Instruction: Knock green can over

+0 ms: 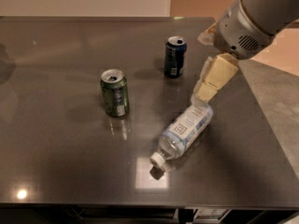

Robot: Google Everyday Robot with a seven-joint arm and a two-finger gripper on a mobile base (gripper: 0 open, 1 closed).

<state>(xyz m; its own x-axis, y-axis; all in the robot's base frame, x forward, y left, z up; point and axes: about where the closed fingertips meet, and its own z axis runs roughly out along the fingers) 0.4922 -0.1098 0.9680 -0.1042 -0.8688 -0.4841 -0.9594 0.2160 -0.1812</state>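
The green can (114,93) stands upright on the dark table (56,139), left of centre, with a silver top and a pale label patch near its base. My gripper (205,90) comes in from the upper right on a grey arm. Its cream-coloured fingers hang above the table, right of the green can and well apart from it. They are just above the base end of the lying bottle.
A dark blue can (175,56) stands upright behind and right of the green can. A clear plastic bottle (183,129) with a white cap lies on its side at centre right. The table's right edge runs just beyond the arm.
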